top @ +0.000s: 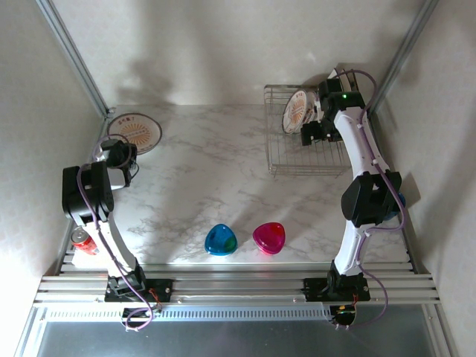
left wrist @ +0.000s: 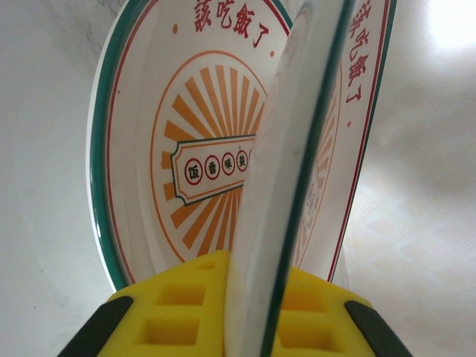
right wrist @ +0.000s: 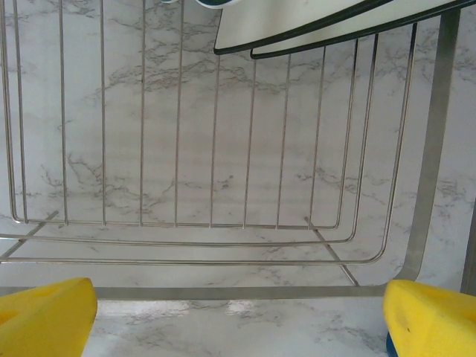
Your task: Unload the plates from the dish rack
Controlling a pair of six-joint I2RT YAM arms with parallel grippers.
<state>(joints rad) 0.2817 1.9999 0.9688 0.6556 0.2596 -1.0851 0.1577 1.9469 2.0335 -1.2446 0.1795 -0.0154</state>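
Over the silver wire dish rack [top: 297, 160] at the far right of the marble table [top: 216, 171], the right hand [right wrist: 238, 316] hangs spread. Two round white sunburst plates [right wrist: 312, 18] stand on edge just ahead of it. The left hand [left wrist: 238, 312] pinches a matching plate [left wrist: 286, 163] by its rim, far left.

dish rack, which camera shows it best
Top external: the whole dish rack sits at the table's far right, a plate standing in it, the right arm above. Right wrist is close up: some wire bars, the frame and two plate edges beyond the open right claw.
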